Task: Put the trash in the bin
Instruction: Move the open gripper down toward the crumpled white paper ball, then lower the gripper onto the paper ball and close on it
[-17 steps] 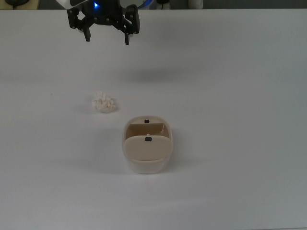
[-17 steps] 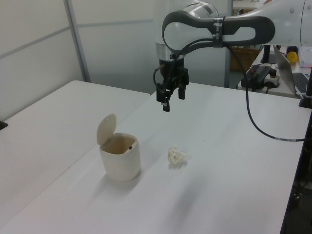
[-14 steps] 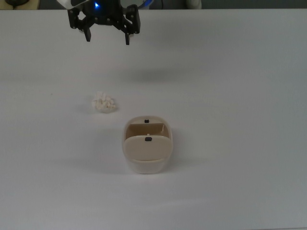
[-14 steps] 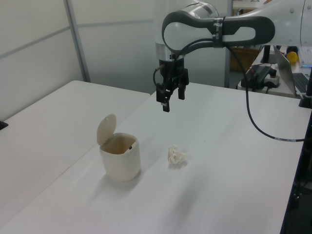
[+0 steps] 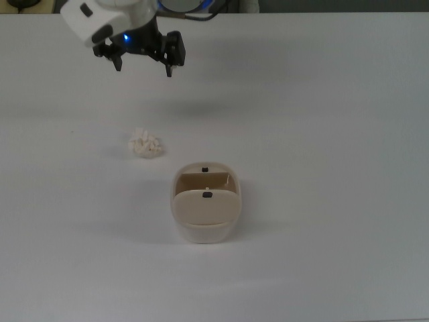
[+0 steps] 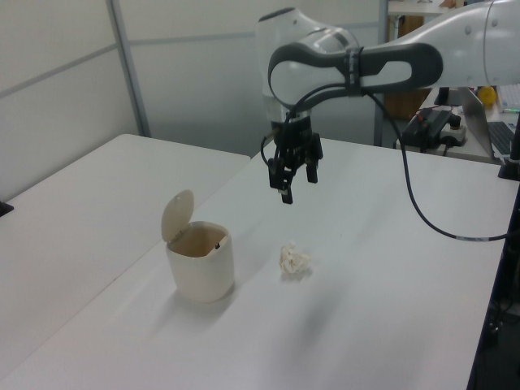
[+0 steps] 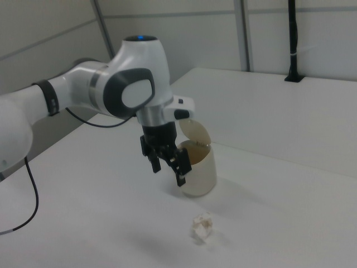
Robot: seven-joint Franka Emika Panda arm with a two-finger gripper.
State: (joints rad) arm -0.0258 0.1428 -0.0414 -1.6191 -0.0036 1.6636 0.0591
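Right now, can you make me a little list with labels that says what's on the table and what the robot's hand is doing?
trash: small crumpled white paper wad, lying on the white table, untouched
bin: small cream-beige plastic bin with its flap lid tipped up, inside looks empty
trash and bin: apart, not touching
gripper: black two-finger gripper, in the air above the table, holding nothing
fingers: spread open
task: trash not in the bin yet

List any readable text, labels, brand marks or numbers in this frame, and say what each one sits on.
No readable text in any view.
The bin: small black marks on its lid, not letters.
The gripper: a blue light above it, no label.
The trash: plain white paper, no print visible.
Background items at the left view's right edge: too small to read.
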